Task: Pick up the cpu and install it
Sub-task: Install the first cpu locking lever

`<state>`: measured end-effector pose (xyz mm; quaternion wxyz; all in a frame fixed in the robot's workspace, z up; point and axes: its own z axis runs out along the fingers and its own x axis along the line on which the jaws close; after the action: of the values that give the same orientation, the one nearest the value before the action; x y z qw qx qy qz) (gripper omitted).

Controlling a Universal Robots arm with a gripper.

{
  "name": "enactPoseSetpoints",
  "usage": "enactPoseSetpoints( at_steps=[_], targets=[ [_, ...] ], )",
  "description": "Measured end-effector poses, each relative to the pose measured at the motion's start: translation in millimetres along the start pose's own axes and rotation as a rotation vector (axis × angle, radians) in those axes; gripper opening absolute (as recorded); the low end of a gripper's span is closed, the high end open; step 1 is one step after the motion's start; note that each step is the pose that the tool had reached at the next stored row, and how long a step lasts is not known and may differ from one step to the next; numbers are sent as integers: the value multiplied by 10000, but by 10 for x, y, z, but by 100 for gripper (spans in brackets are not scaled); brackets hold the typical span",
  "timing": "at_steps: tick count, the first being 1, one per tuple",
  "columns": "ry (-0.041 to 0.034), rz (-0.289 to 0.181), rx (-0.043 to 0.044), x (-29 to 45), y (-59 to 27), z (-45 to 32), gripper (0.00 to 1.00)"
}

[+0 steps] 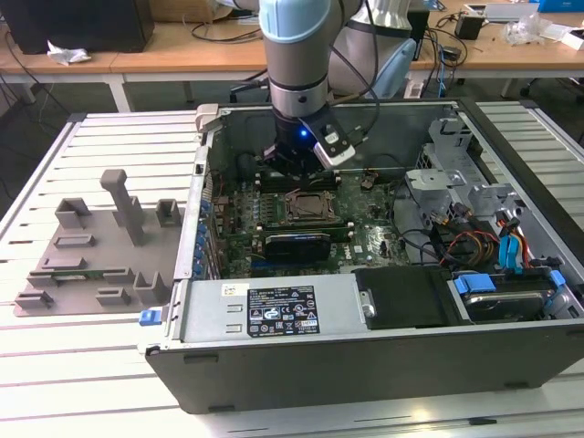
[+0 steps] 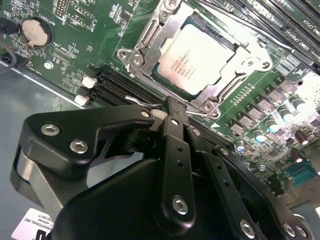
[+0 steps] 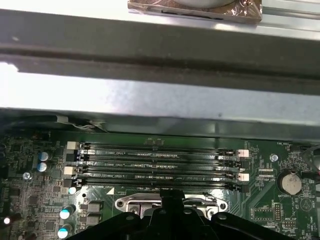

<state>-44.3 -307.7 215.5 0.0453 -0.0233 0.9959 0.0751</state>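
The cpu (image 2: pixel 197 59), a flat square chip with a shiny silver top, lies in its socket on the green motherboard (image 2: pixel 75 30), with a metal frame (image 2: pixel 150 37) around it. In the exterior view the socket (image 1: pixel 306 205) sits mid-board inside the open computer case (image 1: pixel 365 356). My gripper (image 2: pixel 172 104) hovers just beside the socket, over the memory slots. Its black fingers are pressed together with nothing between them. In the first wrist view the gripper (image 3: pixel 167 201) hangs at the edge of the socket frame (image 3: pixel 135 204).
Several black memory slots (image 3: pixel 160 165) run beside the socket, below the case wall (image 3: pixel 160 100). A long black card (image 1: pixel 297 245), the power supply (image 1: pixel 274 310) and cables with a drive cage (image 1: pixel 474 237) crowd the case. A grey moulded tray (image 1: pixel 100 246) lies on the exterior view's left.
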Motion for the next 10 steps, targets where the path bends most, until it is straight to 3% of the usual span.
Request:
enactPoseSetpoints(
  at_steps=[7,10],
  targets=[
    [-20,-2,1,-5,52,23,11],
    [-40,144,56,-7,64,30,11]
  ],
)
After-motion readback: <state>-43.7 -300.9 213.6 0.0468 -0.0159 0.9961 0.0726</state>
